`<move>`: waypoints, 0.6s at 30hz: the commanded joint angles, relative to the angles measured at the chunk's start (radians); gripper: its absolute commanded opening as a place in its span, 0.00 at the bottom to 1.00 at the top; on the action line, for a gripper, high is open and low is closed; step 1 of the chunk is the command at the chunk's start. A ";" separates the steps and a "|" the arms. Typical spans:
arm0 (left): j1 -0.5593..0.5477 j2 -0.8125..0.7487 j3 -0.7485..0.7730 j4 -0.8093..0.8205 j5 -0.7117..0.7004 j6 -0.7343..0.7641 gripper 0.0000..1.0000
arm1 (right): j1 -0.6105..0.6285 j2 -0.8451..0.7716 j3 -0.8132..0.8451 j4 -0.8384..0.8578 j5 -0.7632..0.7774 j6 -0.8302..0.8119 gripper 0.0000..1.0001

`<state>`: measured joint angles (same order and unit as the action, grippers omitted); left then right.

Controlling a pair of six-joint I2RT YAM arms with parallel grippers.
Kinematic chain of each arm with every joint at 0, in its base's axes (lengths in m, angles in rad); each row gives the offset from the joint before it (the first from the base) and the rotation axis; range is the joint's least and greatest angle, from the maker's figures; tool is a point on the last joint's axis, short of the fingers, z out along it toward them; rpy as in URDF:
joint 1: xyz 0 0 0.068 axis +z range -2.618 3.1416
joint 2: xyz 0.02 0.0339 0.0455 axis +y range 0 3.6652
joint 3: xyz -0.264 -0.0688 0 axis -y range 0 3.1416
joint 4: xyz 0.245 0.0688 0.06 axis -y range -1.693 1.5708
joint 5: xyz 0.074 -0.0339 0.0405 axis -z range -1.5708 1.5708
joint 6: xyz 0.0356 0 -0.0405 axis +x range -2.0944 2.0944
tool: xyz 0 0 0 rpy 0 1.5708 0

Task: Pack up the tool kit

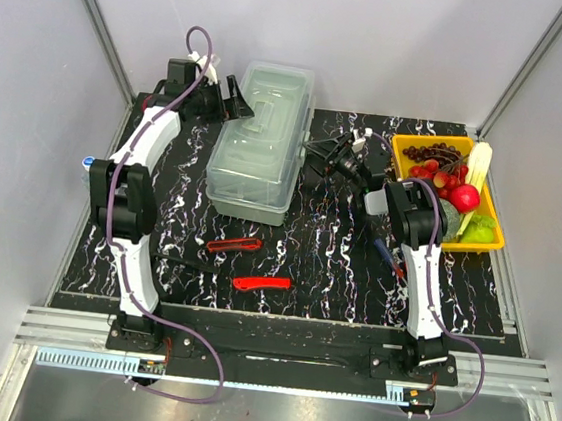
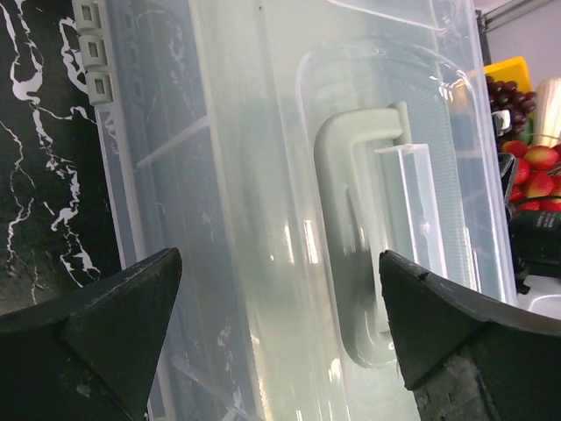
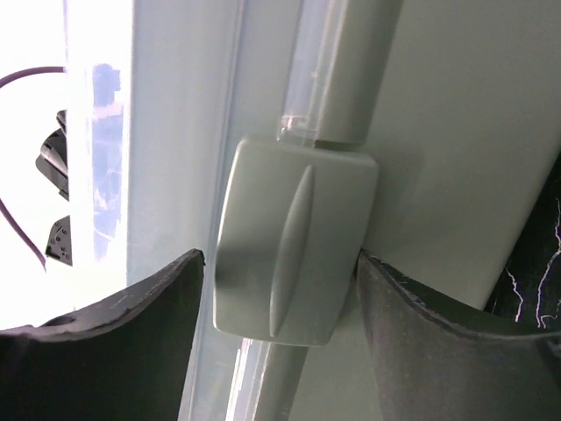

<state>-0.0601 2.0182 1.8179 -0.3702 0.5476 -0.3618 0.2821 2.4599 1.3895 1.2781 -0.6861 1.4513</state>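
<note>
Closest to the right wrist lens: two black fingers [image 3: 131, 342] of the right gripper [image 3: 280, 256], spread to either side of the grey-green latch [image 3: 294, 241] on the toolbox [image 1: 258, 143]. One finger right up against the latch's edge, the other just beside it with a thin bright gap. Straddling, then, rather than pinching.

Pale, see-through grey-green toolbox, lid down, toward the back of the black, white-veined table [image 1: 335, 267]. Left of centre, long side running front to back. Latch on the right-hand long side, facing the right arm.

Over the lid, near the box's back left corner: left gripper [image 2: 280, 256], spread wide and holding nothing. Between its fingertips in the wrist view, the lid's moulded handle [image 2: 342, 263], lying flat in its recess. Touching the lid or hovering above it: cannot tell.

On the table near the box's front end, a small red tool [image 1: 234, 246]. Nearer the arm bases, a second red tool [image 1: 261, 284]. Both lying roughly crosswise. Further right, partly hidden under the right arm, a small tool with a blue handle [image 1: 387, 250].

At the table's back right corner, just beside the right arm: yellow tray [image 1: 476, 246] heaped with fruit. Dark grapes, red pieces, something green.
</note>
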 commanded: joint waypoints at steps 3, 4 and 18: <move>-0.014 0.010 0.000 -0.015 0.048 0.030 0.98 | 0.040 -0.007 0.069 0.239 -0.076 0.023 0.60; -0.015 0.011 0.000 -0.018 0.046 0.032 0.98 | 0.042 -0.012 0.069 0.224 -0.079 0.014 0.57; -0.075 0.045 -0.005 -0.062 0.035 0.052 0.94 | 0.048 -0.113 0.029 -0.054 -0.049 -0.097 0.33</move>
<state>-0.0742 2.0262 1.8175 -0.3840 0.5438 -0.3214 0.2836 2.4508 1.4033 1.1984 -0.7109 1.4204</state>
